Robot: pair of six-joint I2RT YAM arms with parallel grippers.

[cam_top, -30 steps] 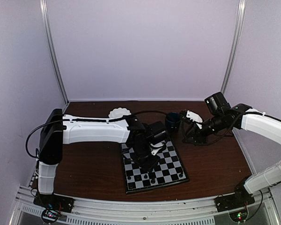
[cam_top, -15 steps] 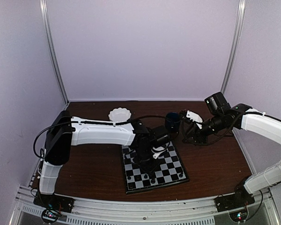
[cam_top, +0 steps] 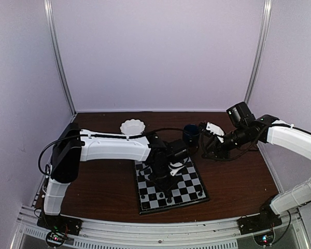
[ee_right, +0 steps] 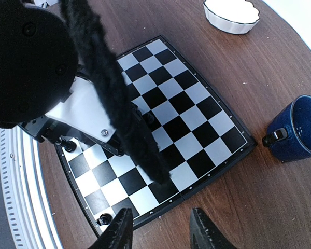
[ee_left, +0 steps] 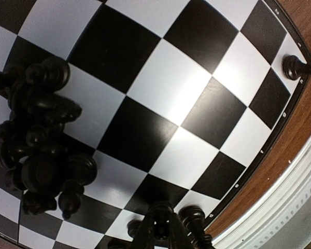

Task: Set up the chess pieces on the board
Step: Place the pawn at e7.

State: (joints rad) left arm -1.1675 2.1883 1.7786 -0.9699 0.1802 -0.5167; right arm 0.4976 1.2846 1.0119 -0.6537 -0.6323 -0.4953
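Note:
The chessboard (cam_top: 189, 181) lies mid-table, and shows in the right wrist view (ee_right: 197, 119) and close up in the left wrist view (ee_left: 160, 88). My left gripper (cam_top: 166, 180) is low over the board. In its wrist view the gripper (ee_left: 163, 231) is shut on a black chess piece (ee_left: 164, 211) just above the squares by the board's edge. A heap of black pieces (ee_left: 39, 150) lies to the left, and one piece (ee_left: 294, 66) stands at a far edge square. My right gripper (ee_right: 163, 233) is open and empty over the table beside the board, next to the mug.
A dark blue mug (cam_top: 191, 134) stands behind the board, also in the right wrist view (ee_right: 299, 129). A white scalloped bowl (cam_top: 132, 126) sits at the back left. Single pieces (ee_right: 104, 220) stand along the board's near edge. The left arm (cam_top: 114, 148) spans the table's left.
My left arm has shifted a little to the right over the board, uncovering the rest of the white bowl. The right arm has not moved.

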